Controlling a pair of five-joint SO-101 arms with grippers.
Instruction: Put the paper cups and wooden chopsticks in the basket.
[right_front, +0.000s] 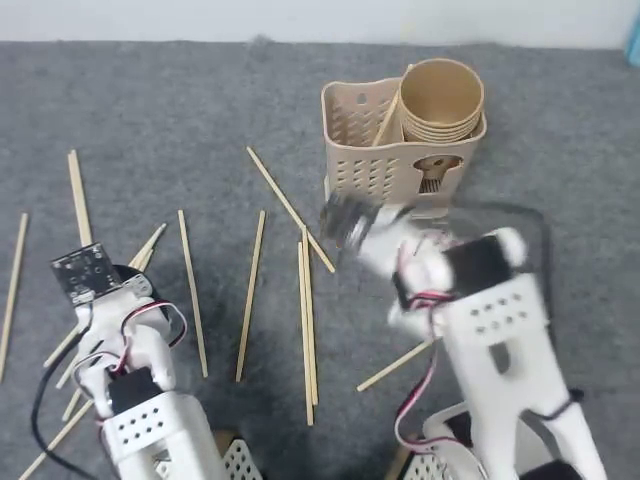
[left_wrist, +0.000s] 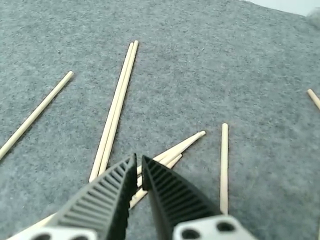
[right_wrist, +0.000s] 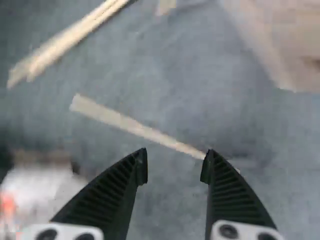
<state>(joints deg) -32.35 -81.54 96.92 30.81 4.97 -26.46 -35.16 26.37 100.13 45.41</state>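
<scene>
While the paper cups (right_front: 440, 95) sit stacked in the basket (right_front: 360, 170) with one chopstick (right_front: 388, 115), most wooden chopsticks (right_front: 250, 295) lie loose on the carpet (right_front: 200, 100) outside the basket; left gripper (left_wrist: 138, 161) closed and empty, well away from the basket, right gripper (right_wrist: 175, 160) open and empty just beside it.

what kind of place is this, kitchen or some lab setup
Probably a robot practice bench, not a kitchen: grey felt-like mat, two small white arms side by side, chopsticks scattered beside a basket holding stacked paper cups.
</scene>
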